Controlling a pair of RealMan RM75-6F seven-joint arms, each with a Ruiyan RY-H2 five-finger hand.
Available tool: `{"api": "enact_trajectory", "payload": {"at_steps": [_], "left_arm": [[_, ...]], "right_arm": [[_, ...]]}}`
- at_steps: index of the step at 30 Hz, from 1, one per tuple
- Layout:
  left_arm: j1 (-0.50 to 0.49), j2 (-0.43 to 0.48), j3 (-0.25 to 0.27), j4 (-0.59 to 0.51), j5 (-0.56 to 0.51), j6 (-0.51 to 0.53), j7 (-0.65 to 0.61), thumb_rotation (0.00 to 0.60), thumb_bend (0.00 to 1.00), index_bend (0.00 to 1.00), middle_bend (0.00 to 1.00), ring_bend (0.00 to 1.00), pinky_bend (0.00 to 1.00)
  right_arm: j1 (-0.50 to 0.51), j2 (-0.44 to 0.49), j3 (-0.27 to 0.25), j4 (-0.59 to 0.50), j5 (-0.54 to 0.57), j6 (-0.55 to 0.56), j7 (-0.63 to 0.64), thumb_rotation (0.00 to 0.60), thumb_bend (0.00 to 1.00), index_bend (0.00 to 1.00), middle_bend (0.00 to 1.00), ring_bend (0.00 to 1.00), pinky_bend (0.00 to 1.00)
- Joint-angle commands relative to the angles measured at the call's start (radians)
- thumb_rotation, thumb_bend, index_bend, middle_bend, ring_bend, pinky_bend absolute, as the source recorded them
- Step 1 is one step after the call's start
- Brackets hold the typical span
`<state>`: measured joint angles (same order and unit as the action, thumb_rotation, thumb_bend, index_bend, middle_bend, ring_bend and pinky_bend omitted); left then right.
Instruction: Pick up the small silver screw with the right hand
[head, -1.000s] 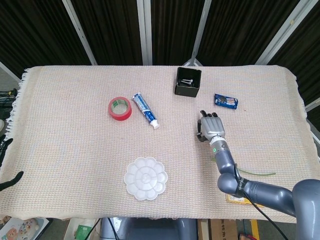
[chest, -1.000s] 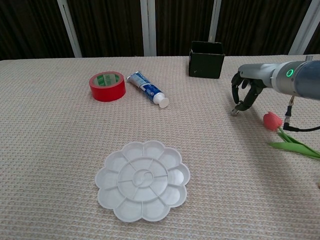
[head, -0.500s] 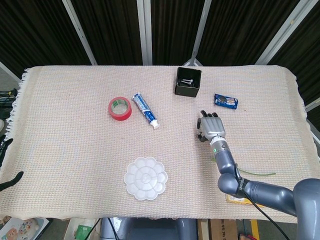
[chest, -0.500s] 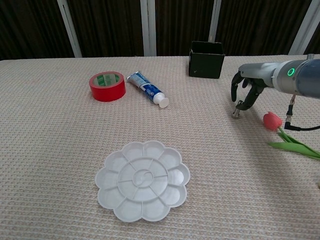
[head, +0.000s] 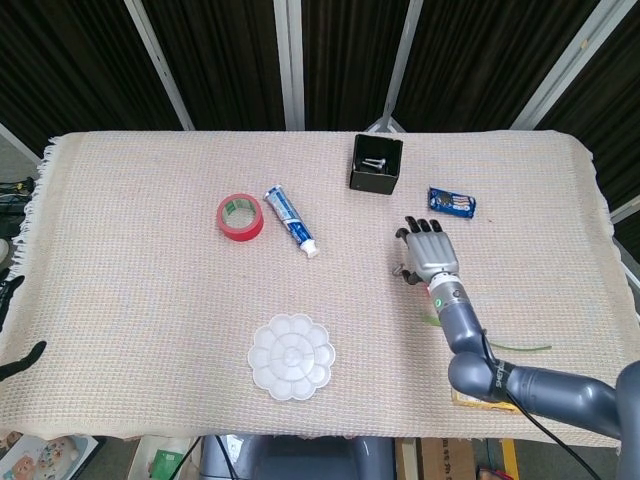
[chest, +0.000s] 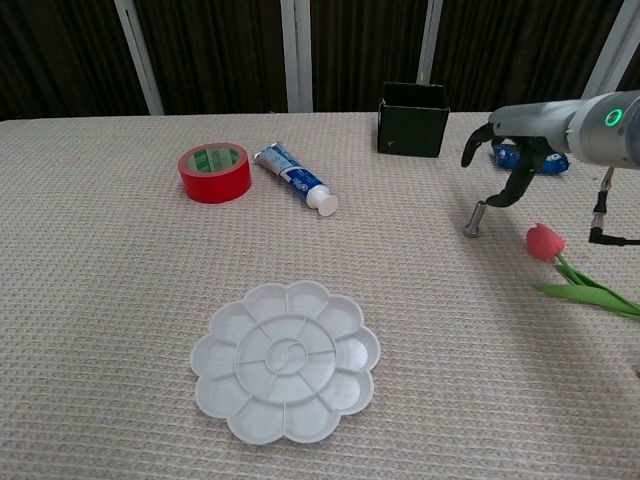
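The small silver screw (chest: 476, 218) stands upright on the woven cloth, right of centre; in the head view it is a small glint (head: 400, 270) beside the hand. My right hand (chest: 513, 160) hovers just above and to the right of it with fingers spread, not touching it and holding nothing. The head view shows the same hand (head: 429, 251) from above, palm down. Only the dark fingertips of my left hand (head: 22, 361) poke in at the far left edge, off the table, apart and holding nothing.
A black box (head: 376, 164) holding more screws sits behind the hand, with a blue packet (head: 452, 203) to its right. A pink tulip (chest: 546, 242) lies right of the screw. Red tape (chest: 214, 171), a toothpaste tube (chest: 294, 178) and a white palette (chest: 285, 360) lie to the left.
My right hand let go of the screw, spread its fingers and rose up and to the right. The screw stays standing on the cloth.
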<state>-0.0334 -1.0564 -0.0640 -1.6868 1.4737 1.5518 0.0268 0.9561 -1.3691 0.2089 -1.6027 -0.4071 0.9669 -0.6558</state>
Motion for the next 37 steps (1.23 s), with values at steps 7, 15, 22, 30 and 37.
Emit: {"api": "enact_trajectory", "payload": {"at_steps": [7,15,22,30,37], "left_arm": [[0.006,0.002,0.004,-0.007,0.011,0.012,-0.004,0.6,0.34,0.1,0.0,0.0,0.0],[0.005,0.001,0.003,-0.01,0.012,0.013,-0.003,0.6,0.34,0.1,0.0,0.0,0.0],[0.004,-0.001,0.01,-0.013,0.021,0.007,0.009,0.6,0.34,0.1,0.0,0.0,0.0],[0.003,0.005,0.007,-0.009,0.008,0.0,0.0,0.6,0.34,0.1,0.0,0.0,0.0],[-0.002,0.008,0.015,-0.01,0.013,-0.016,0.002,0.6,0.34,0.1,0.0,0.0,0.0]], "right_arm": [[-0.199,0.299,-0.045,-0.306,-0.229,0.22,0.119,0.6,0.33,0.21,0.06,0.07,0.06],[-0.548,0.356,-0.205,-0.324,-0.718,0.555,0.447,0.6,0.33,0.21,0.06,0.07,0.06],[-0.753,0.223,-0.331,-0.214,-1.011,0.814,0.421,0.6,0.33,0.19,0.06,0.07,0.06],[-0.793,0.191,-0.349,-0.163,-1.058,0.776,0.333,0.6,0.32,0.13,0.05,0.02,0.04],[-0.802,0.197,-0.324,-0.166,-1.071,0.747,0.316,0.6,0.32,0.13,0.05,0.02,0.04]]}}
